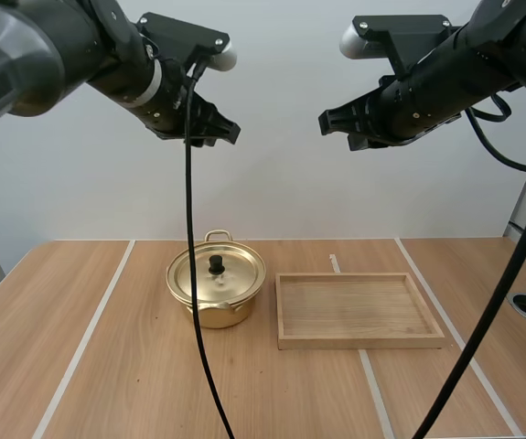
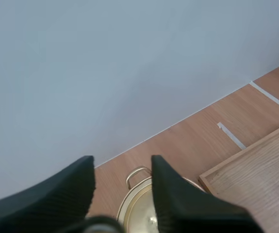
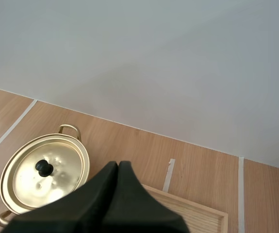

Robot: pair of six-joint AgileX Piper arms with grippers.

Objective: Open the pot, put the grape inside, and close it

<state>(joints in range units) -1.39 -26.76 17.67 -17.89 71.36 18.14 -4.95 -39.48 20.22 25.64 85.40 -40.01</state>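
Step in hand: none, the grape is in and the lid is back on.
Left gripper [image 1: 226,133]: fingers spread, holding and touching nothing, hanging well above the pot.
Pot [image 1: 219,314]: on the table [image 1: 107,366], lid [image 1: 194,274] on, below our left gripper.
Wooden tray [image 1: 361,341]: just beside the pot, below our right gripper.
Right gripper [image 1: 327,121]: fingers pressed together as one wedge, holding nothing, high over the tray.
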